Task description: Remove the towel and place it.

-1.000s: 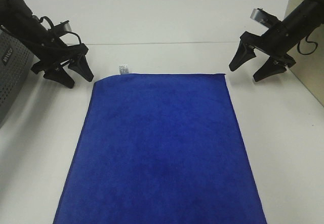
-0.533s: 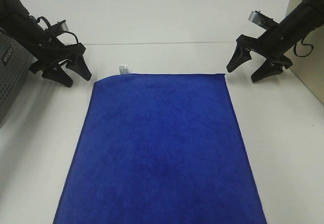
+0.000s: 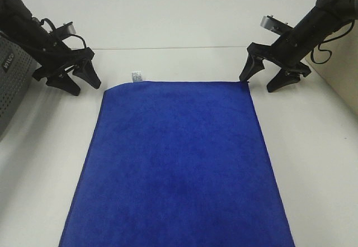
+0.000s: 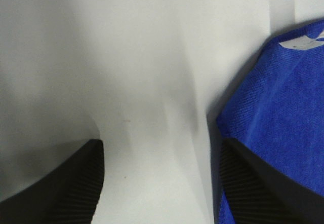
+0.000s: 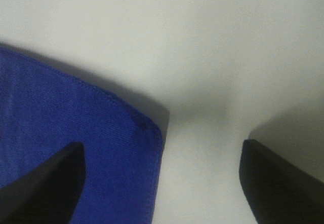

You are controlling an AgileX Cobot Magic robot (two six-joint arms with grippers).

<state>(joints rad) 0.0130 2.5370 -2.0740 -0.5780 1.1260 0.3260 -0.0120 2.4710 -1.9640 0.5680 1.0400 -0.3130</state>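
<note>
left end effector (image 3: pixel 86 89) and right end effector (image 3: pixel 257 85) both open: straddle the towel (image 3: pixel 179 163) corner beside each, pinch, lift together.

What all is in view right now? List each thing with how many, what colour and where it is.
towel: one, royal blue, spread flat in the middle of the table, its near end cut off by the edge of the picture
label: one, white, at the towel's far left corner
basket: one, grey with a perforated wall, at the table's left edge, only partly in view
table: one, white, under everything
panel: one, tan, at the right edge; what it is cannot be told
left gripper: one, black, open, beside the towel's far left corner
right gripper: one, black, open, at the towel's far right corner
</note>
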